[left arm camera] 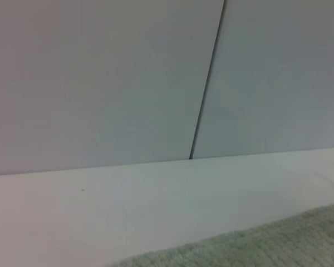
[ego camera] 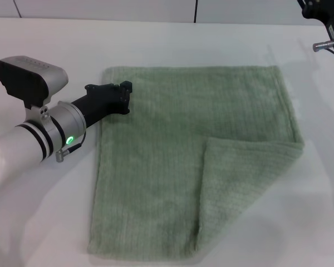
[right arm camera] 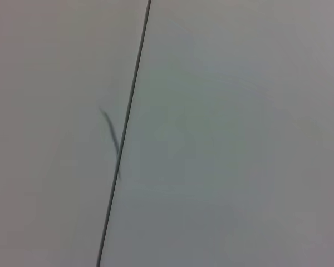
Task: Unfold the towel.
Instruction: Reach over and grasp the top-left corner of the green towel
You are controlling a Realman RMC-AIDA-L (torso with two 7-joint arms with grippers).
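While the towel [ego camera: 178,161] lay flat on the white worktop [ego camera: 39,222], its long axis ran from near to far, and its near right corner was folded back over it, tip pointing far-left. The left tool [ego camera: 124,97] lay low at the towel's far left edge, touching it; whether it gripped, I cannot tell. The right tool [ego camera: 325,22] hung beyond the towel's far right corner.

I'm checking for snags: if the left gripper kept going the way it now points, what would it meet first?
Probably the pale sage-green terry towel: the left gripper sits at its left edge near the far corner, pointing across it. Whether it is already touching is unclear.
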